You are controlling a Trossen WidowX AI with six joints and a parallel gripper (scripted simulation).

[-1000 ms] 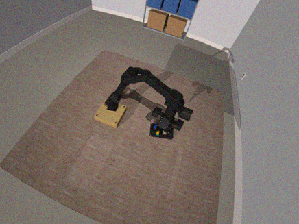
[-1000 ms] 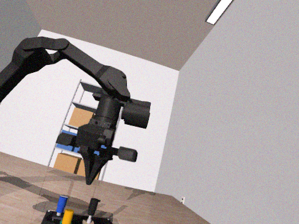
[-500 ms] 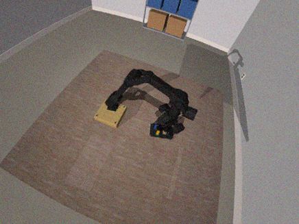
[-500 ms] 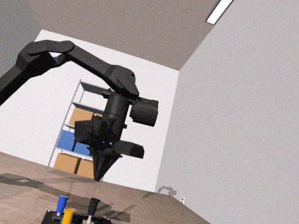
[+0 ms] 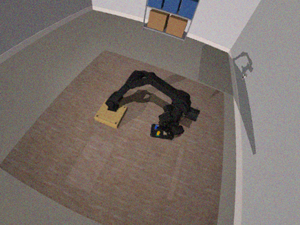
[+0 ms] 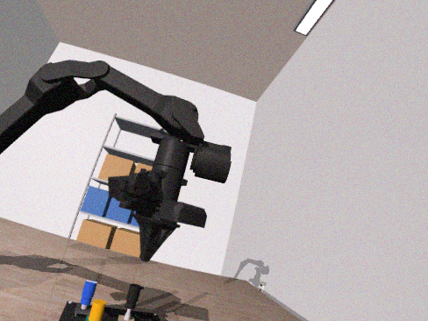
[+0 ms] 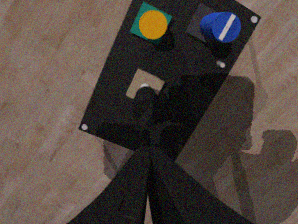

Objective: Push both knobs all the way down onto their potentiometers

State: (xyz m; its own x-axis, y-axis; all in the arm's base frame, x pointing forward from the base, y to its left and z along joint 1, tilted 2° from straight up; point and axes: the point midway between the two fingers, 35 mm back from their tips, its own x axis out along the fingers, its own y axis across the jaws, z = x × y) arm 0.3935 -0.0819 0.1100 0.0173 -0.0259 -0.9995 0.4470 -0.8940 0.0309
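Note:
The black circuit board point(image 5: 168, 137) point(image 6: 67, 312) point(image 7: 106, 97) carries several potentiometers. The blue knob point(image 5: 156, 127) point(image 6: 89, 293) point(image 7: 229, 27) stands up with a pale shaft showing under it and has a white line on top. The black knob point(image 6: 133, 296) point(image 7: 146, 100) also stands high, with pale shaft below it, over the beige potentiometer point(image 7: 136, 82). The yellow knob point(image 5: 158, 133) point(image 6: 97, 310) point(image 7: 153, 24) is over the teal potentiometer point(image 7: 141, 12); its lower end is cut off in the exterior view. My gripper point(image 6: 146, 259) point(image 7: 148, 155) is shut and empty, above the board near the black knob, not touching it.
The arm's yellow base block point(image 5: 109, 117) stands left of the board in the top view. A shelf point(image 5: 165, 32) with blue and brown boxes is at the back wall. The arm's shadow falls across the board and table.

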